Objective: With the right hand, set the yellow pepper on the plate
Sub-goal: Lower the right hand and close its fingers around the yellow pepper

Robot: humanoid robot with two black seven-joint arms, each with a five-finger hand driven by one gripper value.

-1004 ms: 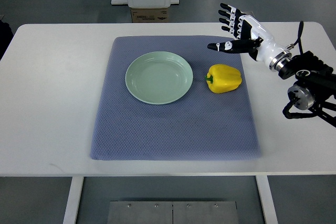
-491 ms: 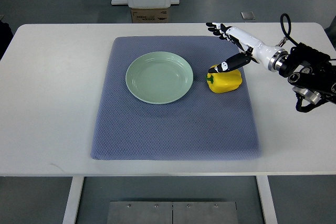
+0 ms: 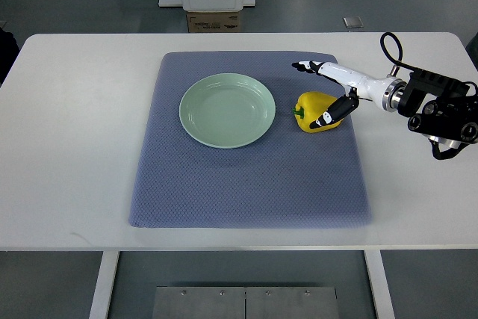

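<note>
**Yellow pepper waiting beside the plate**

Yellow pepper [image 3: 320, 111] is lying on the blue mat [image 3: 246, 184], just to the right of the green plate [image 3: 225, 110]. It is not on the plate yet. Its green stem is pointing toward the plate.

It is probably light and firm, with smooth, shiny skin that could be slipping out of a loose hold. Its round, bumpy body is the best place to be holding it, one finger on each side, not the little stem.

The right hand [image 3: 326, 93] is reaching in from the right edge. Its fingers are spread around the pepper, the thumb against the near side and the others past the far side. They are not squeezing it yet, so the hand is holding nothing.

Counting now: one pepper, one plate, one mat, one white desk [image 3: 75, 147]. The left hand is not showing.
</note>
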